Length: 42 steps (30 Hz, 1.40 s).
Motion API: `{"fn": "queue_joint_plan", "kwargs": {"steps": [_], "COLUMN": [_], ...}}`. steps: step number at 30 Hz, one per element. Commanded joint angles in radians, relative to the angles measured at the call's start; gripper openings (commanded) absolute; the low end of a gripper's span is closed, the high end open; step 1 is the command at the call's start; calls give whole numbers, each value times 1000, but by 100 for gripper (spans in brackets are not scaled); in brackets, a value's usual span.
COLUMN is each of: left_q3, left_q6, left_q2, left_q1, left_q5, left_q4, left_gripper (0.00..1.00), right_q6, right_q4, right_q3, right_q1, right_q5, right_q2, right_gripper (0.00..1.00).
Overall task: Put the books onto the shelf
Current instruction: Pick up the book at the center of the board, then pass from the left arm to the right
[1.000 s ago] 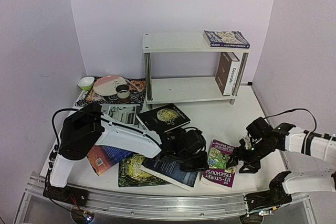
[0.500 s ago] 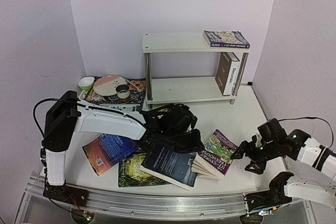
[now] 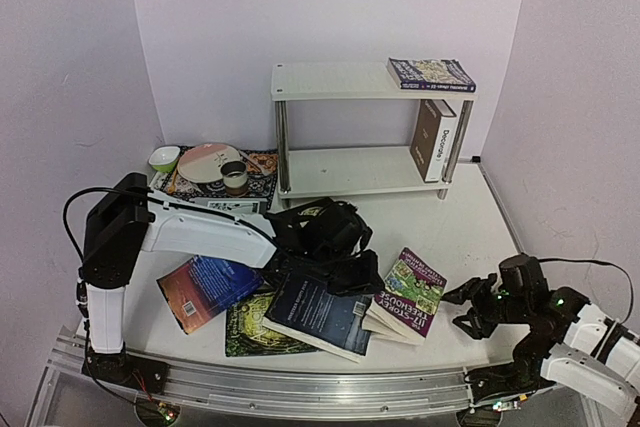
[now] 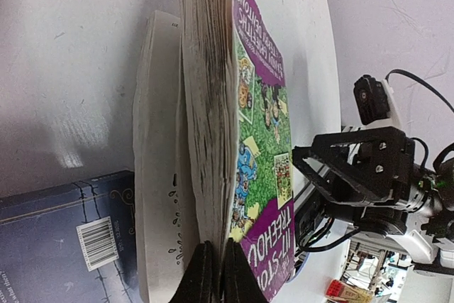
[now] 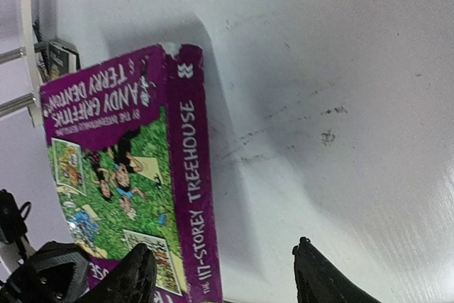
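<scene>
**Left gripper clamped on the Treehouse book, right gripper open beside it**

At the table's (image 3: 455, 232) back left corner lay the mat (image 3: 262, 185), carrying a green bowl (image 3: 163, 158), a plate (image 3: 207, 162) and a cup (image 3: 234, 178). A grey book (image 3: 228, 204) peeked out just in front of the mat, behind the left arm.

Near the front edge, three books were fanned out: the orange-blue book (image 3: 205, 288), then the green book (image 3: 255, 327), then the dark blue book (image 3: 322, 315) overlapping the green one.

The left gripper (image 3: 352, 275) was over the dark blue book's far end, jaws pinched tight on the page edge of the Treehouse book (image 4: 259, 125). That book was tipped up with its cover facing right, and it leaned over some of its own pages, splayed open just beside it.

At the back edge stood the shelf (image 3: 340, 81). A patterned book (image 3: 430, 73) lay flat at the right end of its top tier, and the Decorate book (image 3: 436, 139) stood upright at the right end of the lower tier.

Towards the front right corner, the right gripper (image 3: 472, 307) was low over the table, just beside the Treehouse spine. Its jaws were spread wide with nothing between them.
</scene>
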Motion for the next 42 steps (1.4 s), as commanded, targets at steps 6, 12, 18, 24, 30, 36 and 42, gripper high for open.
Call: {"fn": "queue_joint_plan", "kwargs": {"steps": [6, 12, 18, 24, 30, 36, 42], "left_q3": [-27, -52, -70, -70, -76, -76, -81], "left_q6": [-26, -32, -38, -42, -46, -51, -57], "left_q2": [-85, -90, -92, -92, -97, -95, -84], "left_q1": [26, 29, 29, 32, 33, 33, 32], "left_q5": [33, 28, 30, 34, 35, 41, 46], "left_q4": [67, 76, 85, 90, 93, 98, 101], "left_gripper": [0, 0, 0, 0, 0, 0, 0], "right_q6": [68, 87, 87, 105, 84, 67, 96], "right_q4": [219, 419, 485, 541, 548, 623, 650], "right_q3": [-42, -60, -46, -74, -88, -75, -81], "right_q1": [5, 6, 4, 5, 5, 5, 5], "right_q5": [9, -42, -64, -68, -86, -122, -117], "right_q2": [83, 224, 271, 281, 329, 359, 303], "right_gripper": [69, 61, 61, 58, 68, 67, 42]}}
